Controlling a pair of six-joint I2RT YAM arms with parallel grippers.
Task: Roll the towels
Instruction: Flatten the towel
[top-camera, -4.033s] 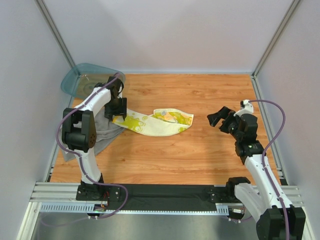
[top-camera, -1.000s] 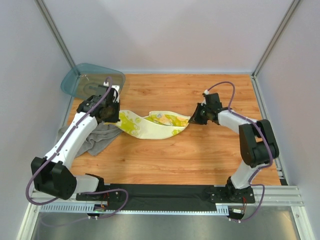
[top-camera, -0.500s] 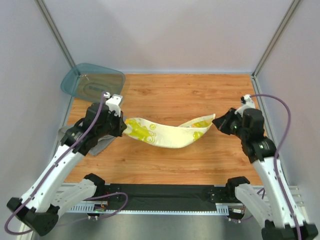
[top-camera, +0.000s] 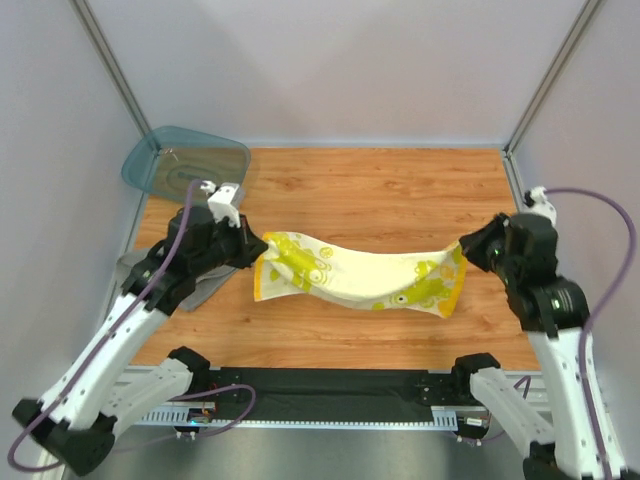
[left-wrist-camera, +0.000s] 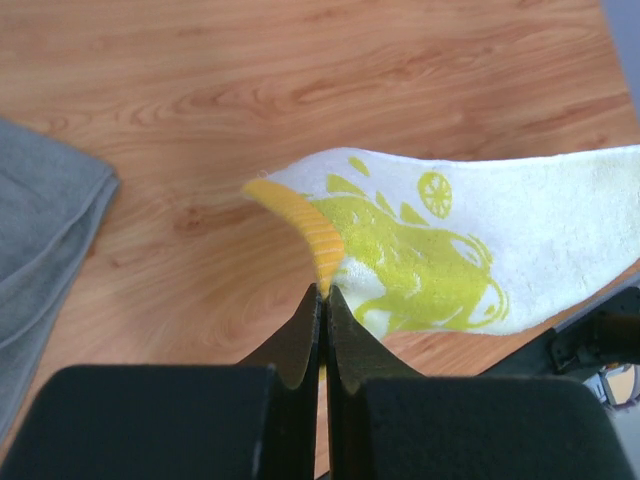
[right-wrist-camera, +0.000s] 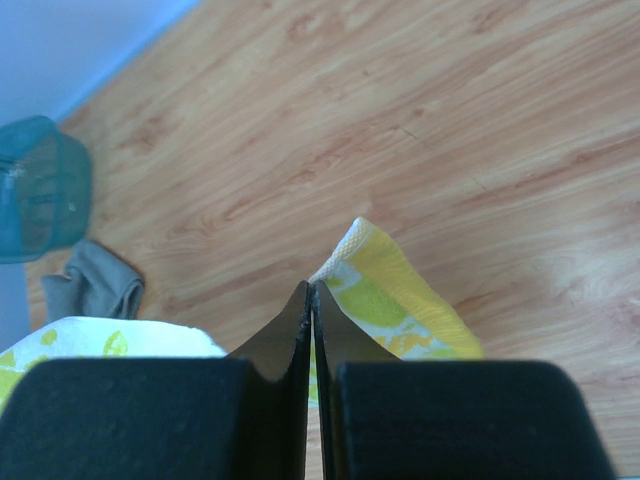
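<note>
Spreading wider than a moment ago, yellow-and-white cloth

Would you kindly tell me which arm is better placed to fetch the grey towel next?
Probably left: the grey towel lies beside the left gripper; the right gripper pinches the patterned cloth across the table.

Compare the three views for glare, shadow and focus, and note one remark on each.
Top external: even, soft light; the yellow-and-white cloth casts a faint shadow on the table. Left wrist: the fingers are dark and soft-edged, the cloth's print sharper. Right wrist: a pale sheen on the wood at right; the teal tub looks blurred.
</note>
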